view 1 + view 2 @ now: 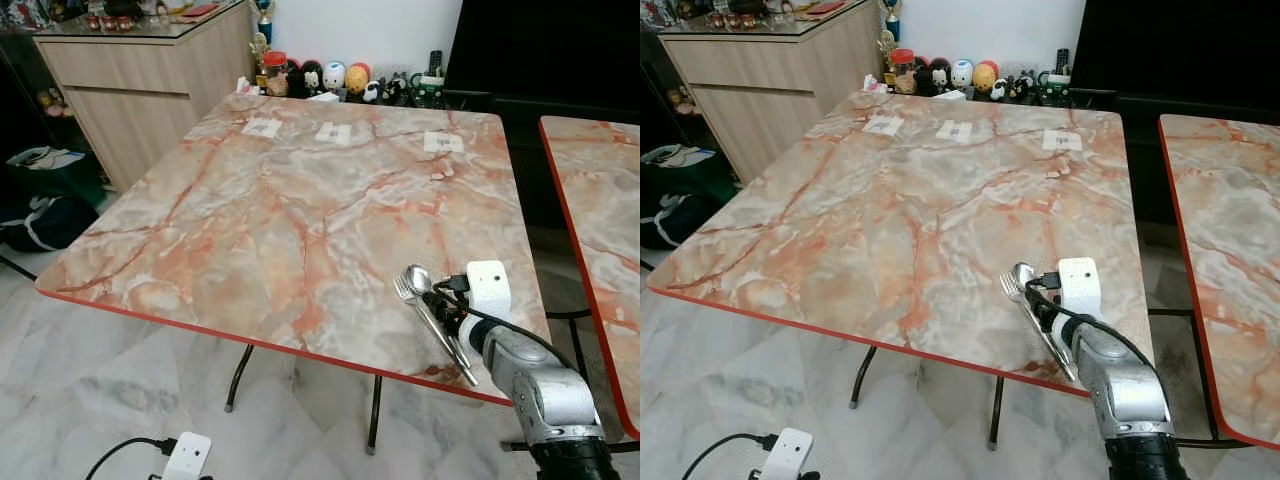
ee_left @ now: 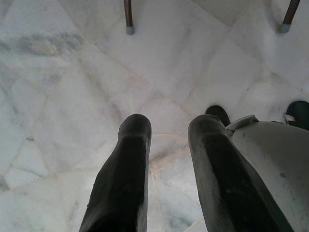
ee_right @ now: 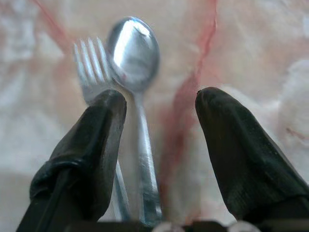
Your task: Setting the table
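Near the 5 o'clock corner of the orange-veined marble table (image 1: 300,200), right gripper (image 3: 159,111) spread wide around shiny metal spoon (image 3: 135,58) and fork (image 3: 89,63) lying side by side.

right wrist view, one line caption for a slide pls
Open right gripper over a spoon and fork lying side by side on the marble table.

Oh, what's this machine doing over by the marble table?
The robot is setting the table. Its right tool is over the near right corner of the marble table, fingers spread apart around a spoon and a fork that lie side by side; whether it is gripping them is hard to tell. The left tool hangs idle, open, above the floor. Three small paper labels sit along the table's far edge.
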